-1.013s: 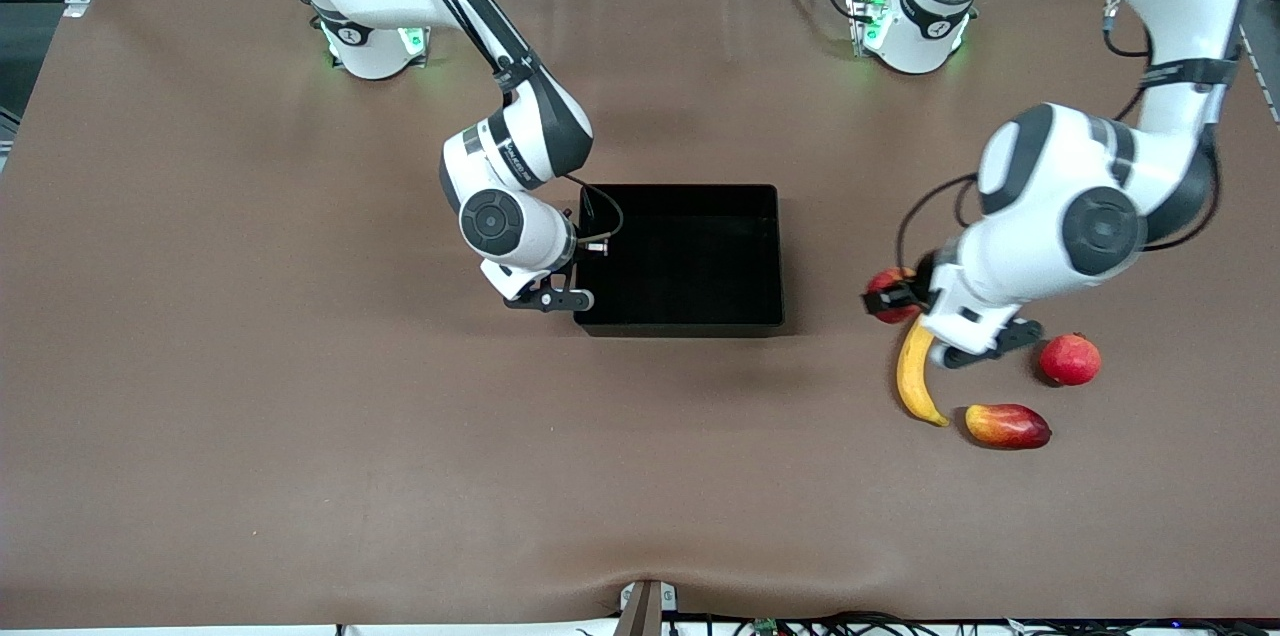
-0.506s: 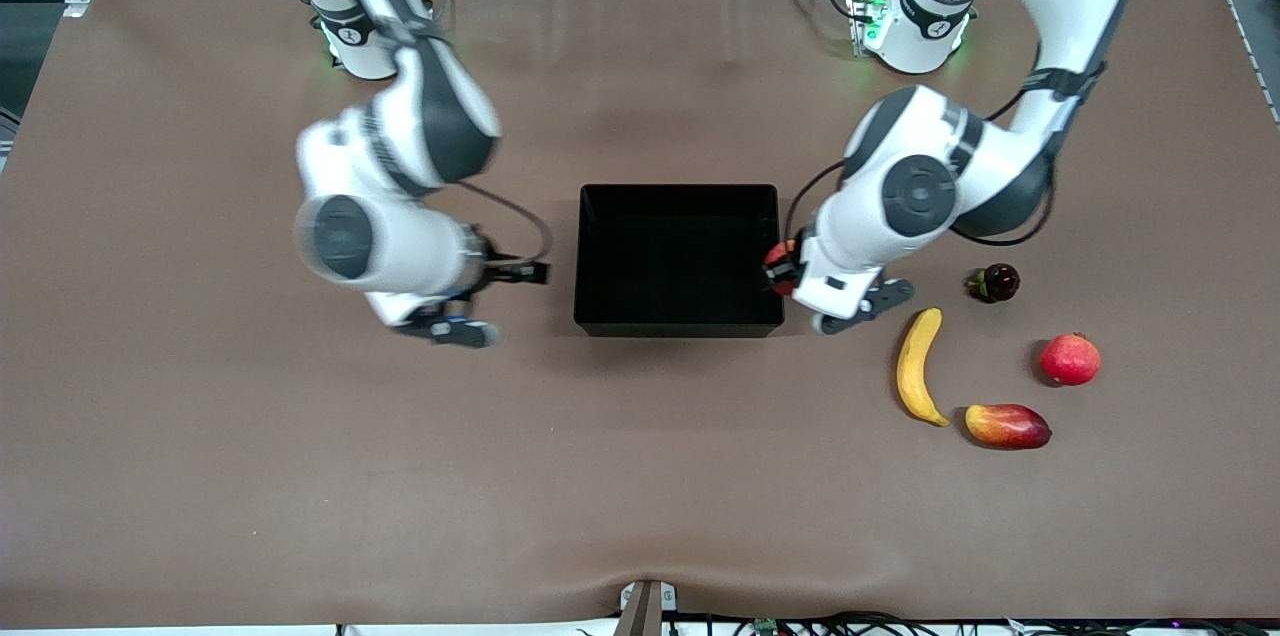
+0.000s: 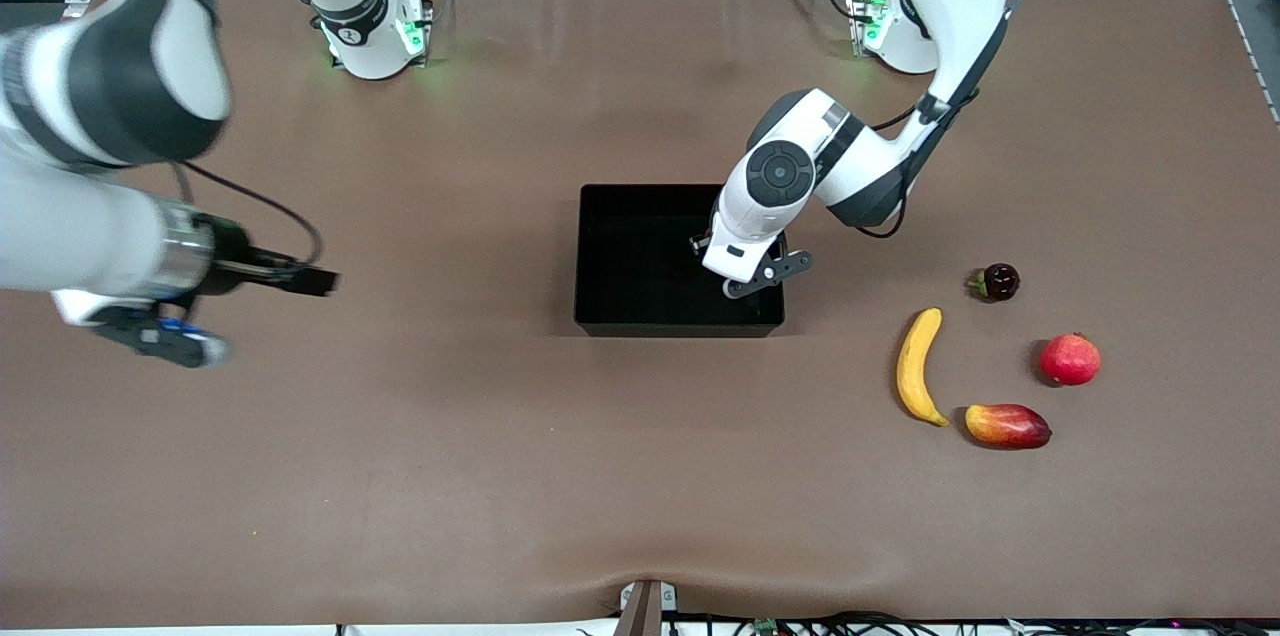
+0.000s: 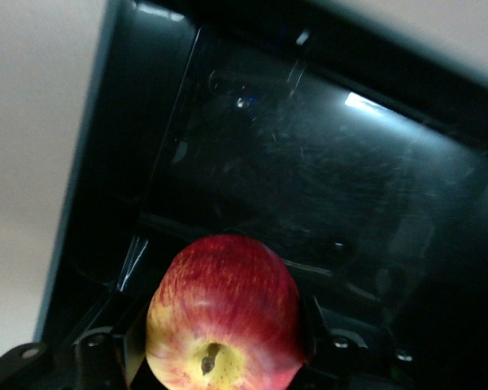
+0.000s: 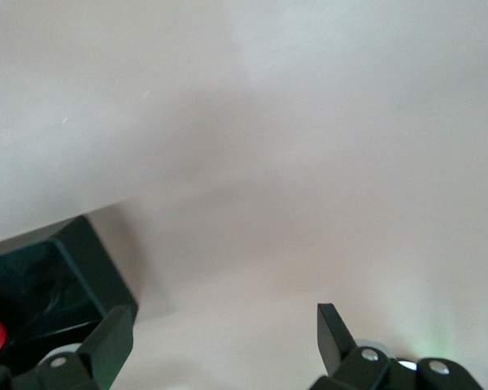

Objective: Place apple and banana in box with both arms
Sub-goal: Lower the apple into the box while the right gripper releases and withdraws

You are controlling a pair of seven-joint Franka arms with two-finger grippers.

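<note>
My left gripper (image 3: pixel 705 246) is over the inside of the black box (image 3: pixel 680 328), at the side toward the left arm's end. It is shut on the red, yellow-streaked apple (image 4: pixel 224 301), which hangs above the box floor (image 4: pixel 309 179) in the left wrist view. In the front view the wrist hides the apple. The yellow banana (image 3: pixel 915 366) lies on the table toward the left arm's end, away from both grippers. My right gripper (image 3: pixel 312 281) is open and empty, up over bare table toward the right arm's end. Its wrist view shows open fingers (image 5: pixel 106 337) and a corner of the box (image 5: pixel 81 260).
A red-yellow mango (image 3: pixel 1007 426) lies beside the banana's nearer tip. A red pomegranate (image 3: pixel 1070 359) and a small dark fruit (image 3: pixel 998 282) lie close by, toward the left arm's end. The brown table (image 3: pixel 500 476) is bare elsewhere.
My left gripper has carried the apple from beside the banana to over the box. My right arm has swung away from the box toward its own end of the table.
</note>
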